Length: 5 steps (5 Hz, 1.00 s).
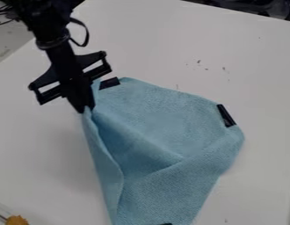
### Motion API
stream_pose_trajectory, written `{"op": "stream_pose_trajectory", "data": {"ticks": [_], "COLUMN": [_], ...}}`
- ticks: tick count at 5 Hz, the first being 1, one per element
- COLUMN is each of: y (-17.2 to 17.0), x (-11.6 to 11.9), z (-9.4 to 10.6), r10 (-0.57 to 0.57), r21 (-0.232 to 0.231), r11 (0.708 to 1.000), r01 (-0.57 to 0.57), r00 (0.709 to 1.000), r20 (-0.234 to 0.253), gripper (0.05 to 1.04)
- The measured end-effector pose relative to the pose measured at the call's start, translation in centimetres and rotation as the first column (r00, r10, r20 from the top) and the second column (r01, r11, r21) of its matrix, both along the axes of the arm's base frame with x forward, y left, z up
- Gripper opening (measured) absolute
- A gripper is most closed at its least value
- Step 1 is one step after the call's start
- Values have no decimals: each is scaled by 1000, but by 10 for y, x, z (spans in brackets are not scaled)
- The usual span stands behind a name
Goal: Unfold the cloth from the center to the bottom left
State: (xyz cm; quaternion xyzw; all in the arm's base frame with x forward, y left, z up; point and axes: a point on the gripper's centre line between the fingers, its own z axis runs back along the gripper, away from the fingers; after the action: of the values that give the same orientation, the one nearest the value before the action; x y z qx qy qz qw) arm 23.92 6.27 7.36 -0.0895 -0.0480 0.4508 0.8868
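The gripper (86,109) hangs at the left of the light blue cloth, its fingers shut on the cloth's upper left edge. The cloth (153,121) stretches from there to the right and down to the bottom of the view, with folds running down its left side and a crease across its middle. Black patches mark it near the top left corner, on the right edge and at the bottom. A raised flap along the left edge hangs from the gripper's tips.
A white table (230,57) lies under the cloth, with small dark specks behind it. An orange-yellow object (17,220) is at the bottom left corner, beside a clear edge. Dark items (262,6) stand beyond the table's top right edge.
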Motion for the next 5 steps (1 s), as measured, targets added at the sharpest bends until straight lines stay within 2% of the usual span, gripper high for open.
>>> {"op": "stream_pose_trajectory", "data": {"ticks": [1, 2, 3, 4, 5], "y": [5, 10, 10, 8, 10], "x": [-12, -14, -20, -29, -35], "z": [-14, -23, -31, -36, -32], "r10": [33, 46, 56, 65, 78], "r21": [-37, -55, -69, -73, -45], "r11": [999, 998, 996, 995, 996], "r01": [-32, -44, -53, -64, -78], "r00": [999, 998, 998, 998, 997], "r20": [22, 42, 41, 9, -22], "gripper": [71, 76, 112, 296, 584]}}
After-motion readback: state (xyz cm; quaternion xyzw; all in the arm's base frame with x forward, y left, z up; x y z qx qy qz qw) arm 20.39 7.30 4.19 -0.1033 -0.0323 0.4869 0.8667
